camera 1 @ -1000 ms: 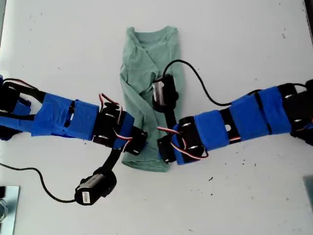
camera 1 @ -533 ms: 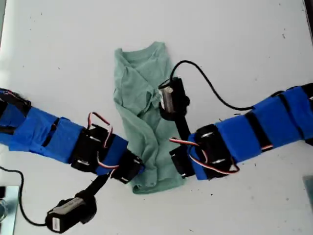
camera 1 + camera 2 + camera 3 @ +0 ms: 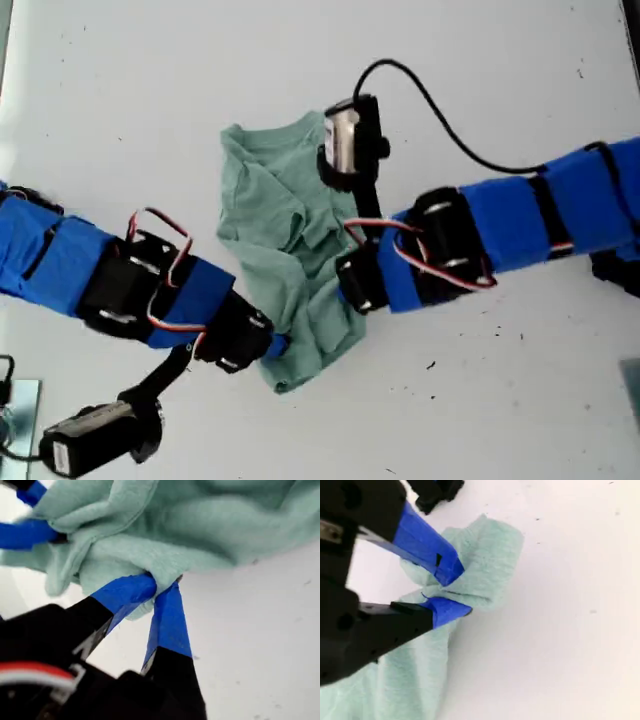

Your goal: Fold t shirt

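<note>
The pale green t shirt (image 3: pixel 270 220) is creased, its lower end lifted off the white table (image 3: pixel 520 400), neck toward the exterior view's top. My first gripper (image 3: pixel 278 345) (image 3: pixel 162 585), on the arm from the exterior view's left, is shut on a fold of the t shirt (image 3: pixel 200 520) near its lower edge. My second gripper (image 3: pixel 340 295) (image 3: pixel 457 587), on the arm from the exterior view's right, is shut on a rounded fold of the t shirt (image 3: pixel 490 560). The two grippers are close together across the cloth.
A black cable (image 3: pixel 440 110) loops over the table from the second arm's camera. A metal object (image 3: pixel 15 400) sits at the exterior view's lower left corner. The second gripper's blue fingers (image 3: pixel 30 532) show past the cloth in the first wrist view.
Both arms have shifted with the shirt held. The shirt has slid toward the exterior view's lower left and stayed nearly as long, with more creases.
</note>
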`<state>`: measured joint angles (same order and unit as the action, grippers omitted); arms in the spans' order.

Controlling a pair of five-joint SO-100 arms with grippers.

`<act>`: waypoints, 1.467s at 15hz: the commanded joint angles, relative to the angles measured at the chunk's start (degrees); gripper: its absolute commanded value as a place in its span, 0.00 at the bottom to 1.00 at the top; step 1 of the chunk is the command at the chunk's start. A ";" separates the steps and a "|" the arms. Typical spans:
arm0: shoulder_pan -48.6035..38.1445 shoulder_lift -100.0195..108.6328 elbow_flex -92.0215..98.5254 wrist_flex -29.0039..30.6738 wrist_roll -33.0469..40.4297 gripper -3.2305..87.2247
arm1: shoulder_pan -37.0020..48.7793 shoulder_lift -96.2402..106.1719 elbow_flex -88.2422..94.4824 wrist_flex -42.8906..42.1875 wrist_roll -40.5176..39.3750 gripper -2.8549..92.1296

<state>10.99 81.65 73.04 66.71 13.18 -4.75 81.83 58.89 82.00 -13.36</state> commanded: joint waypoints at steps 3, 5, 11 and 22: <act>-17.67 21.01 22.85 -8.00 4.04 0.03 | 16.17 5.62 6.06 -11.07 -9.40 0.03; -21.62 30.06 32.43 -11.78 5.27 0.15 | 19.42 5.45 6.86 -17.14 -11.78 0.10; -36.91 72.69 60.03 -11.16 4.75 0.36 | 27.69 46.32 53.70 -57.04 -7.73 0.29; -25.49 118.92 93.78 -5.01 -5.54 0.18 | 26.19 116.19 103.18 -23.55 -3.78 0.20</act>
<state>-21.36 190.81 163.56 62.23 10.99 23.64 188.00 158.12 53.17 -18.63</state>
